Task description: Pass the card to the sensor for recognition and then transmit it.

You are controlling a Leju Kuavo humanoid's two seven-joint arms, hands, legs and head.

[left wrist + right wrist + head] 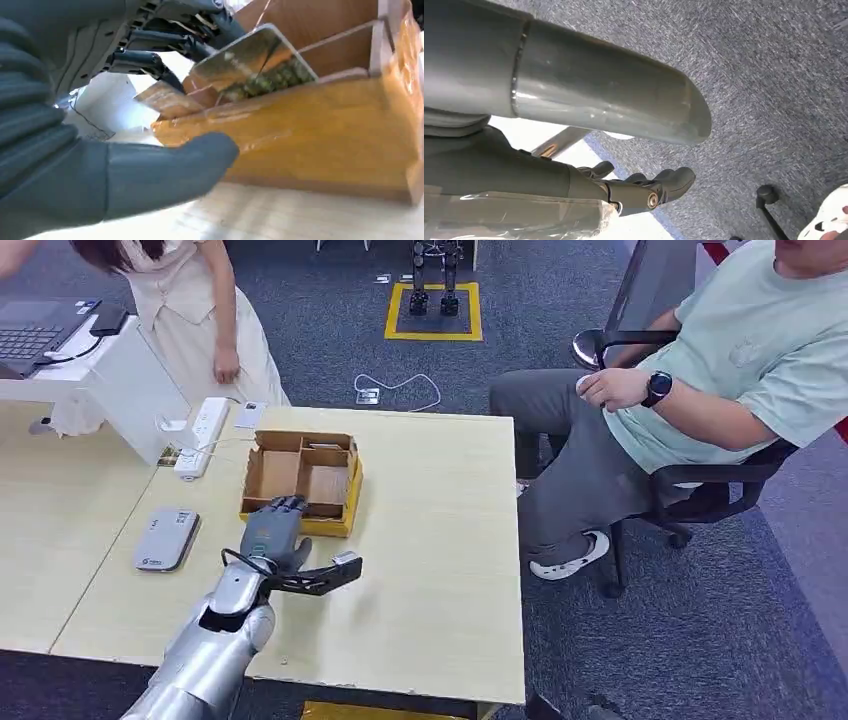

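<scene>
The card (pixel 250 62) stands tilted in the near compartment of the yellow-sided cardboard box (pixel 300 478), its upper edge rising above the box wall, and the left hand (pixel 275 532) reaches over that wall with its dark fingers (pixel 150 60) touching the card's upper corner; whether they actually pinch it cannot be told, and the thick thumb lies outside the box front. The card's face carries a blurred green and brown pattern, and no writing on it can be read. On the bench (pixel 440 570), the grey sensor (pixel 166 538) lies flat to the left of the box, well apart from it, with a small logo too small to read. A white power strip (pixel 203 436) lies beyond it, and a laptop (pixel 35 335) sits on a white stand at the far left. A person in a cream dress stands behind the bench, and a seated person in a pale green shirt sits to the right. The right hand (pixel 644 187) hangs over the grey carpet beside the bench, its fingers extended and holding nothing.
</scene>
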